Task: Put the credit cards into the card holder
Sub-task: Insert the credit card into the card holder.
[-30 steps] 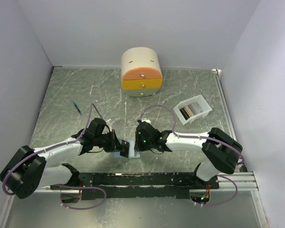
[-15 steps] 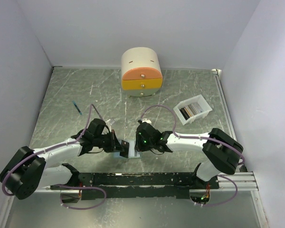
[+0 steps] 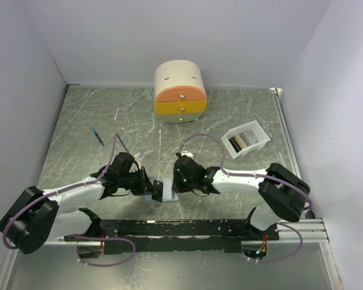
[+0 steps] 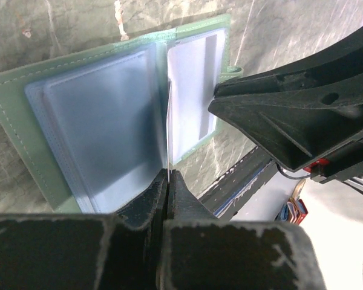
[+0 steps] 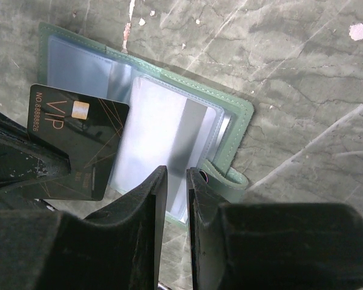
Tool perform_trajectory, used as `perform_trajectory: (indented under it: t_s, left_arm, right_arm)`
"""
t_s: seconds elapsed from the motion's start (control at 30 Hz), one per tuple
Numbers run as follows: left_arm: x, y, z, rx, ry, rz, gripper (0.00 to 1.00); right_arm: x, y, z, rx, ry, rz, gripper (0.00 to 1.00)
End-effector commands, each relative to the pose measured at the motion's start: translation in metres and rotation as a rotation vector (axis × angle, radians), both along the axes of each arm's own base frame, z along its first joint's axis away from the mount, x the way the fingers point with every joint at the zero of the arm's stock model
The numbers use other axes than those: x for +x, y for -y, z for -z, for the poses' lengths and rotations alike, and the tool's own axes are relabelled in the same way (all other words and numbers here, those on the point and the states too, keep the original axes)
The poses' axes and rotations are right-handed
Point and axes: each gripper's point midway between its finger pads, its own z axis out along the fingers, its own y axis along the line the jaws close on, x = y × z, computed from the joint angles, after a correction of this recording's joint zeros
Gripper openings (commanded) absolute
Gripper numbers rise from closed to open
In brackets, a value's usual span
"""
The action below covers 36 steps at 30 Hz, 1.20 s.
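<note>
Right wrist view shows the card holder [image 5: 163,130] lying open and flat on the table [image 5: 302,72], green cover down and pale blue pockets up. A black credit card [image 5: 78,142] with gold "VIP" lettering lies slantwise over the page away from the clasp tab. The left gripper [image 4: 168,178] is clamped tight on that card. From the left wrist the card shows only edge-on, as a thin line running up from the fingertips along the fold. The right gripper [image 5: 175,175] hangs over the page by the tab, its jaws a narrow slit apart. Whether they nip the pocket's edge I cannot tell.

From the top external view the holder sits near the front of the grey marbled table, between the two arms. Farther back on the right, more cards [image 3: 242,140] sit in a white tray [image 3: 251,150]. A cream-and-orange drawer box [image 3: 180,90] stands by the back wall, and a blue pen [image 3: 98,136] lies on the left.
</note>
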Motion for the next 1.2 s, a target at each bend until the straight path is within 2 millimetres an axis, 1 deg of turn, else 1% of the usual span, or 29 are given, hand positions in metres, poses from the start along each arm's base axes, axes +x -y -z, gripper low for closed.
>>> perform_trajectory:
  t_s: [0.0, 0.9, 1.17]
  left_arm:
    - [0.0043, 0.001, 0.0, -0.015, 0.009, -0.017, 0.07]
    - [0.0092, 0.0078, 0.0061, -0.045, 0.002, -0.023, 0.07]
    - [0.0128, 0.0056, 0.0085, -0.027, 0.014, -0.04, 0.07]
  right_arm:
    - [-0.0074, 0.0256, 0.0159, -0.109, -0.017, 0.011, 0.2]
    - [-0.0078, 0.0251, 0.0155, -0.112, -0.021, 0.007, 0.2]
    - [-0.0074, 0.0252, 0.0144, -0.111, -0.02, 0.01, 0.2]
